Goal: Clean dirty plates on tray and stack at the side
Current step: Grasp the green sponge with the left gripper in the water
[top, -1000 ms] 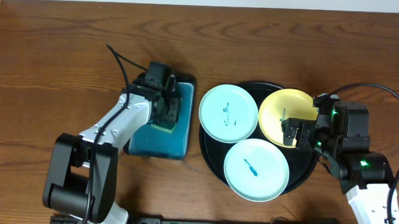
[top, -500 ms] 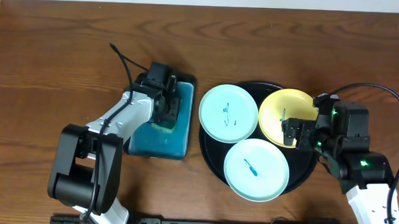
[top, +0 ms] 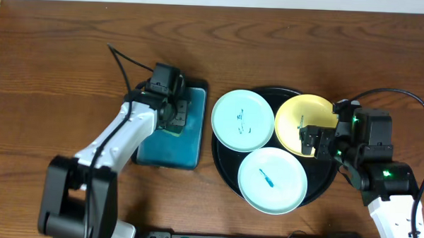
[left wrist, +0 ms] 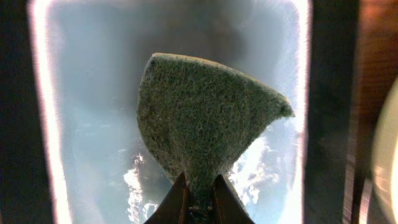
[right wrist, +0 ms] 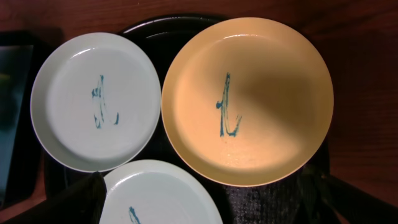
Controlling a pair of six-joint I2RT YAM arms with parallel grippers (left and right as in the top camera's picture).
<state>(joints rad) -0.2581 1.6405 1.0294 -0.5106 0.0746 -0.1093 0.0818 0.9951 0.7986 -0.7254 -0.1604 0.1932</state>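
Your left gripper [top: 172, 116] is clamped on the sponge [left wrist: 205, 124], above the teal tray [top: 186, 152] at centre left of the overhead view. The wrist view shows the fingertips [left wrist: 180, 198] pinching only the narrow lower end, with the wide body fanning free above them. That is the first risk: press down on a plate and the sponge may fold, twist or pull out of so small a bite.

All three plates sit on the black tray [top: 324, 185] at centre right. The upper mint plate [top: 242, 120] overhangs the rim on the left, the lower mint plate [top: 272, 180] overhangs it at the bottom, and the yellow plate [top: 295, 120] lies at the upper right. Each carries a blue scribble. They crowd together; I cannot tell whether their edges touch or overlap. A sideways scrub on an overhanging plate could tip it or slide it onto the table [top: 58, 57], and a shove on one may shift its neighbours.

Your right gripper [top: 310, 140] hangs spread wide over the yellow plate's right side, holding nothing. If you bring the sponge across while it sits there, the arms may meet over the tray. An unheld plate will likely skate under the wipe.
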